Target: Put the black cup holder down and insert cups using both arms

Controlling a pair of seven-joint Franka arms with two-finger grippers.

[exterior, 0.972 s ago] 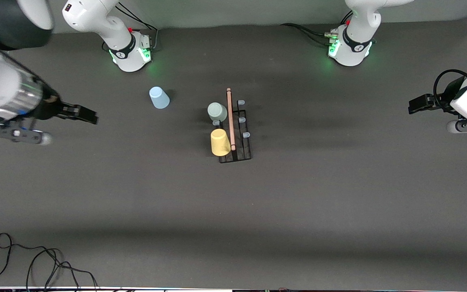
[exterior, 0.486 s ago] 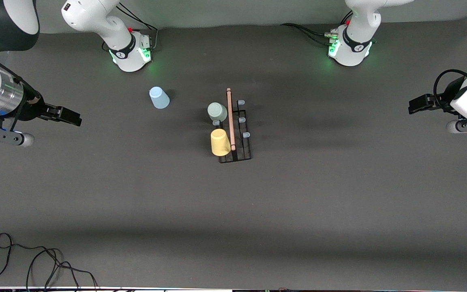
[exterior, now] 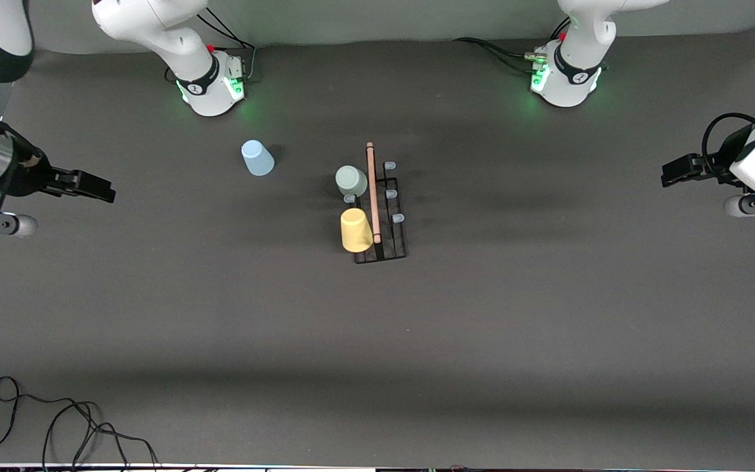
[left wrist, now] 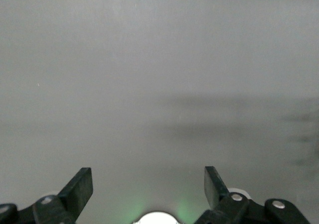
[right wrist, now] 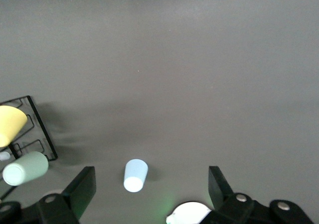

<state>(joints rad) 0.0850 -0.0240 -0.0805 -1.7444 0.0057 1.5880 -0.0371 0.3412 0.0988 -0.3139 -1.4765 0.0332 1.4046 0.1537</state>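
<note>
The black cup holder (exterior: 390,226) stands mid-table with its wooden rod (exterior: 372,190) on top. A yellow cup (exterior: 355,230) and a pale green cup (exterior: 350,180) sit on prongs on its right-arm side. A light blue cup (exterior: 257,158) stands upside down on the table nearer the right arm's base. It also shows in the right wrist view (right wrist: 135,174), with the holder (right wrist: 35,127) beside it. My right gripper (exterior: 97,188) is open and empty, up at the right arm's end. My left gripper (exterior: 672,171) is open and empty at the left arm's end, and its wrist view shows only bare table.
Black cables (exterior: 56,419) lie at the table's near corner on the right arm's end. The two green-lit arm bases (exterior: 210,82) stand along the table's edge farthest from the front camera.
My right gripper has drawn back from the table's middle toward the right arm's end, still open and empty. The left arm, the cups and the holder have not moved.
</note>
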